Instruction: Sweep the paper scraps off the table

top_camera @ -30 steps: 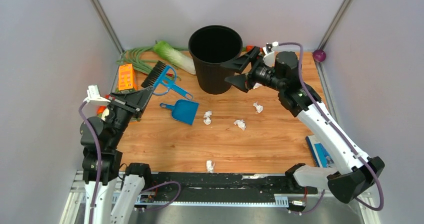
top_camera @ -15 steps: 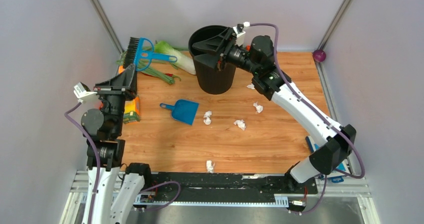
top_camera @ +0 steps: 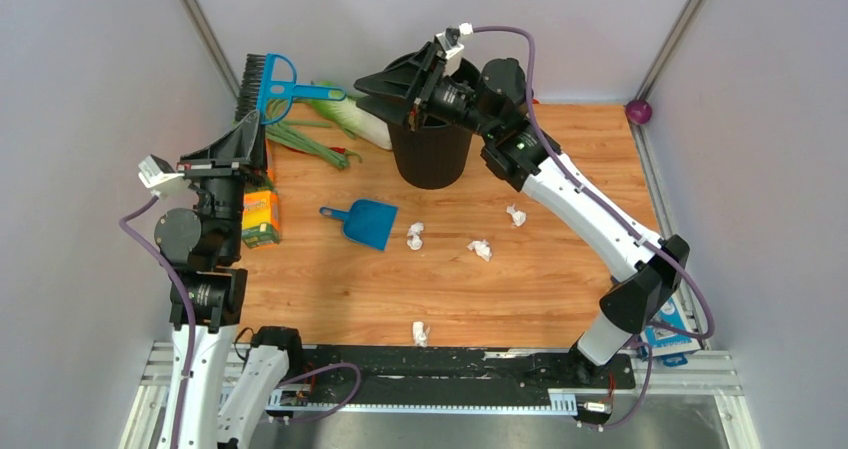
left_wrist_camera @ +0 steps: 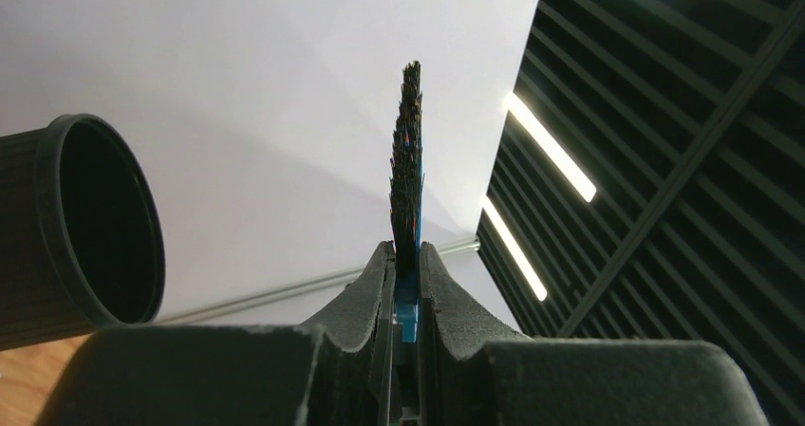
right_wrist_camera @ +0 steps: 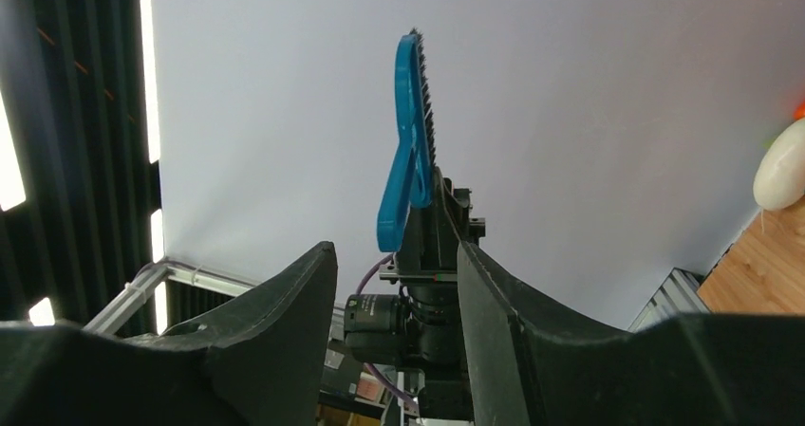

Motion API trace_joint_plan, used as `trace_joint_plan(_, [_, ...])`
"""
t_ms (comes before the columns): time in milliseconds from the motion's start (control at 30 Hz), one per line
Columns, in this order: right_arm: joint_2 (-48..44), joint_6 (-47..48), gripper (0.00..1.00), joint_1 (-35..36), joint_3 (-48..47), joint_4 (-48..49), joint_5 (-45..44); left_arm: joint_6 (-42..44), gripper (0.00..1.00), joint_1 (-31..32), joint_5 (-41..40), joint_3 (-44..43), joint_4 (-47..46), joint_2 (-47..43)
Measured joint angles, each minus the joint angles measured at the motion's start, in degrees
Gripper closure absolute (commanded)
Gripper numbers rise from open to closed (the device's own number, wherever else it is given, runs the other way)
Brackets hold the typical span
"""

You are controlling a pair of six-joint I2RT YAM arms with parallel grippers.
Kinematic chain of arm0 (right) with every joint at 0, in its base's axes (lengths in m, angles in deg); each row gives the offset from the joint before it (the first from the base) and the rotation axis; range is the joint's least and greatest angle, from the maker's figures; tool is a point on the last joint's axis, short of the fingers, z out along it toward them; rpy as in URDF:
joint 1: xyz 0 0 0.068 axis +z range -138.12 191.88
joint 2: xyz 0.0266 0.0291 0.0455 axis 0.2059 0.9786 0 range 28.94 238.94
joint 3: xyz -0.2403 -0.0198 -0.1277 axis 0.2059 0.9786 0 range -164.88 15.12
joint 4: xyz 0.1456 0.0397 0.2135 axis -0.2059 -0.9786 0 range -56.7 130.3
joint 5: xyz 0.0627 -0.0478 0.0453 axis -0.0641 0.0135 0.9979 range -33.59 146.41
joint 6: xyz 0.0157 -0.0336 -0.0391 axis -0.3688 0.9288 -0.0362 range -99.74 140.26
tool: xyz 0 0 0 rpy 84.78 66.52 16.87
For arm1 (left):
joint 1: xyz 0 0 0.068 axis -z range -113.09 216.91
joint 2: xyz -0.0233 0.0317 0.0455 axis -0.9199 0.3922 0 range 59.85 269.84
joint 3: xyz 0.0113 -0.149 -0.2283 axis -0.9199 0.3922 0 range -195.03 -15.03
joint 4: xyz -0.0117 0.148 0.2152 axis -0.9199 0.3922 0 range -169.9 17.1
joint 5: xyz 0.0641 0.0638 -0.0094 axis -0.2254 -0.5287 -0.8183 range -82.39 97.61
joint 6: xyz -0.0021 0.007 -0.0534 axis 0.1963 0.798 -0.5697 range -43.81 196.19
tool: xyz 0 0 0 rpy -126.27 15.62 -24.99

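Several white paper scraps lie on the wood table [top_camera: 340,289]: one [top_camera: 415,235] beside the blue dustpan [top_camera: 366,221], one [top_camera: 481,250] mid-table, one [top_camera: 516,215] further right, one [top_camera: 421,333] by the front rail. My left gripper [top_camera: 248,134] is raised at the left and shut on a blue hand brush [top_camera: 272,89], whose bristles [left_wrist_camera: 408,170] stand up between its fingers [left_wrist_camera: 365,293]. My right gripper [top_camera: 385,81] is open and empty, held high beside the black bin [top_camera: 432,149], pointing left at the brush [right_wrist_camera: 408,151].
Green onions and a cabbage [top_camera: 345,119] lie at the back left. An orange box [top_camera: 259,216] sits by the left arm. A purple ball [top_camera: 639,111] is at the back right corner. A blue book [top_camera: 668,334] lies at the right front edge.
My left gripper lifted the brush higher at the left. My right arm swung from right of the bin up and leftward above its rim.
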Motion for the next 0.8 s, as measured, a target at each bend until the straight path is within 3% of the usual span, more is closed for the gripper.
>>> trace_joint_plan(800, [5.97,6.97,0.6,2.49,-7.96,-3.28,0.15,1.31,1.0,0.0,1.9,-1.6,2.08,2.91])
